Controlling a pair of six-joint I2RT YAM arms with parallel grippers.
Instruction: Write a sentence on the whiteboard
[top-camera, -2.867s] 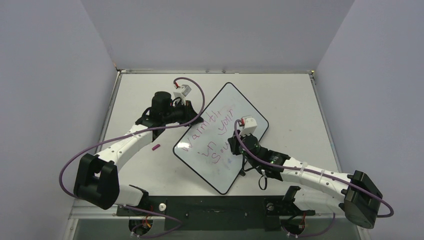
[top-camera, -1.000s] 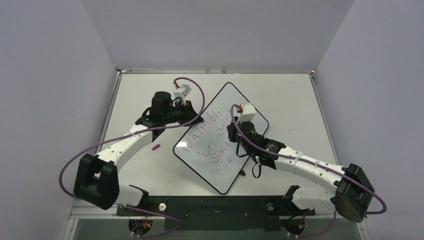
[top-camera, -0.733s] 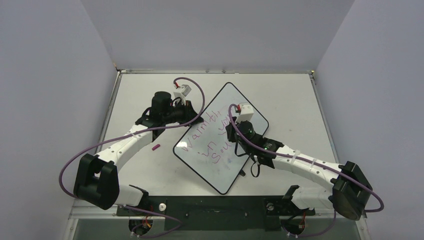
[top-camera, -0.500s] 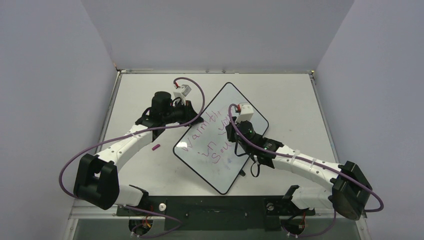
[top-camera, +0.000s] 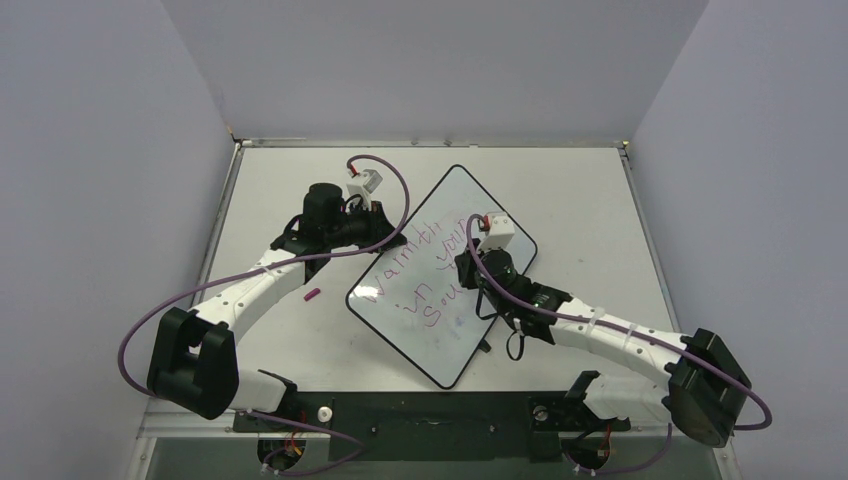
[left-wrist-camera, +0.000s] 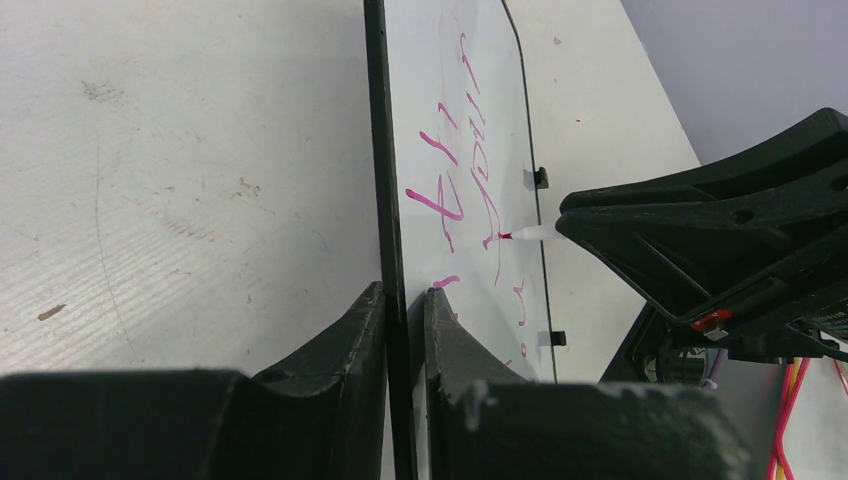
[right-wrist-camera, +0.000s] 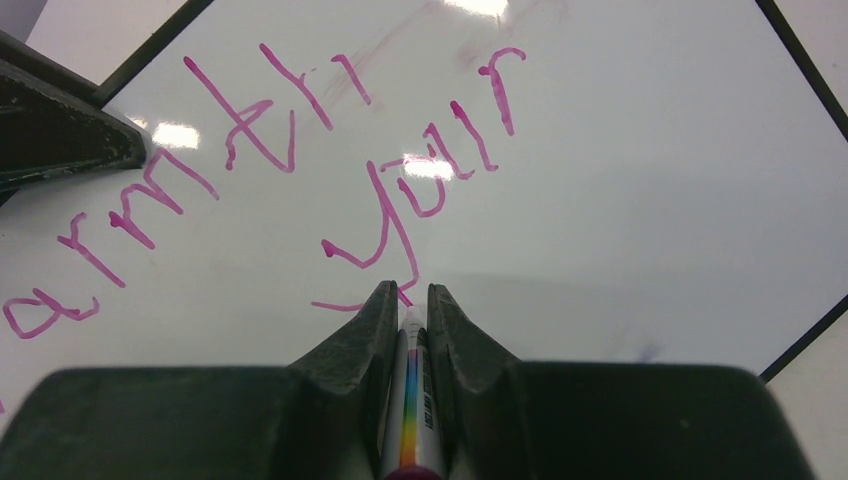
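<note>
A fixed high camera behind the robot looks down over the whole off-white counter (top-camera: 580, 190). The left wrist camera skims the glossy white black-rimmed whiteboard (left-wrist-camera: 422, 90) edge-on, close up; the right wrist camera faces its surface closely. All three views share the pink handwritten sentence (right-wrist-camera: 430, 190).

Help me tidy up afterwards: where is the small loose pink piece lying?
In the top view the small pink piece lies on the table, left of the whiteboard, just off its leftmost corner.
</note>
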